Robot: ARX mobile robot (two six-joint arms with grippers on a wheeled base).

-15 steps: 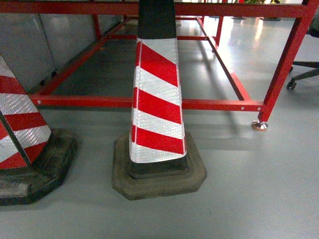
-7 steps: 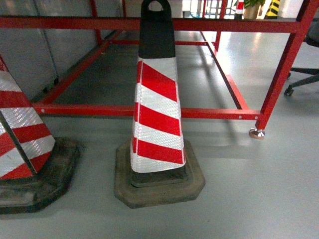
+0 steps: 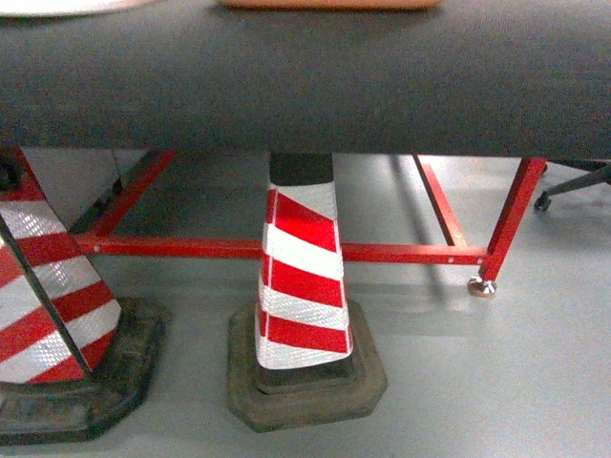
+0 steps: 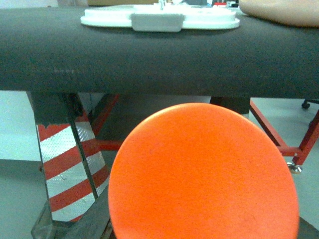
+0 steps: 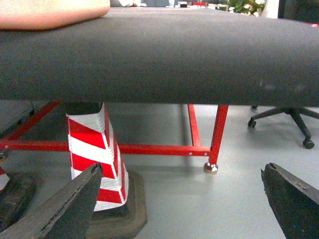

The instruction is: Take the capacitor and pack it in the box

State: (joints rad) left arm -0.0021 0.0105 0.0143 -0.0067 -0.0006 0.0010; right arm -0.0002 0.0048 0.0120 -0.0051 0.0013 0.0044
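Observation:
The pale peach box shows only as a sliver on the black table: at the head view's top edge (image 3: 329,4), top right of the left wrist view (image 4: 284,12), and top left of the right wrist view (image 5: 50,12). Its white lid (image 4: 159,17) with a grey clip lies flat to the box's left. I can make out no capacitor. A large orange round surface (image 4: 204,174) fills the left wrist view and hides that gripper's jaws. My right gripper (image 5: 184,199) hangs below table height, its dark fingers (image 5: 65,204) wide apart with only floor between them. Neither gripper shows in the head view.
The table's thick black front edge (image 3: 305,86) spans every view. Beneath it stand a red metal frame (image 3: 286,250) with a foot (image 3: 480,286), and two red-and-white striped cones (image 3: 304,286) (image 3: 48,315) on grey floor. An office chair base (image 5: 289,119) is at the right.
The head view has risen: the black table edge now fills the top, with slivers of lid and box above it, and the cones and red frame sit lower in the frame.

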